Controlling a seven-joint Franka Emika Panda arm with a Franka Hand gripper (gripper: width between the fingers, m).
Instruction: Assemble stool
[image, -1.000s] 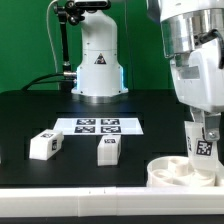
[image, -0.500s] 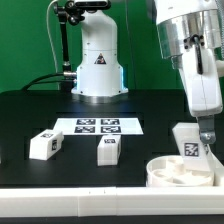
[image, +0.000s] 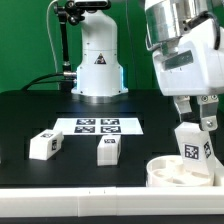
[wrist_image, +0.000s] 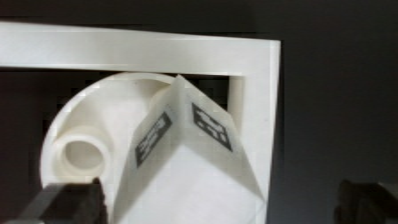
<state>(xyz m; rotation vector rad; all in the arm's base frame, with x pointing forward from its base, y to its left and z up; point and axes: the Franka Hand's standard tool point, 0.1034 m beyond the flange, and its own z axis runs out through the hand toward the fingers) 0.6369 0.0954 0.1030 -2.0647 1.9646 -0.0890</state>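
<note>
**Fingers spread above the leg on the seat**

My fingers (image: 208, 112) stand wide apart and grip nothing. They hang just above the top of the leg (image: 192, 146), one on each side of it, and I cannot tell whether either one brushes it.

The leg stands tilted, with its lower end on the seat (image: 170, 176). Whether that end sits in a socket I cannot tell. The seat lies at the front of the worktop (image: 40, 108), at the exterior view's right. In the wrist view the leg (wrist_image: 187, 150) fills the middle and shows two tagged faces. The round seat (wrist_image: 98, 120) lies behind it, and a white bar (wrist_image: 143, 50) runs past the seat and turns a corner.

Farther out, a second leg (image: 108, 149) and a third leg (image: 43, 144) lie loose on the worktop, well apart from the seat. Beyond them lies the marker board (image: 97, 126), and behind that stands my base (image: 97, 65).
</note>
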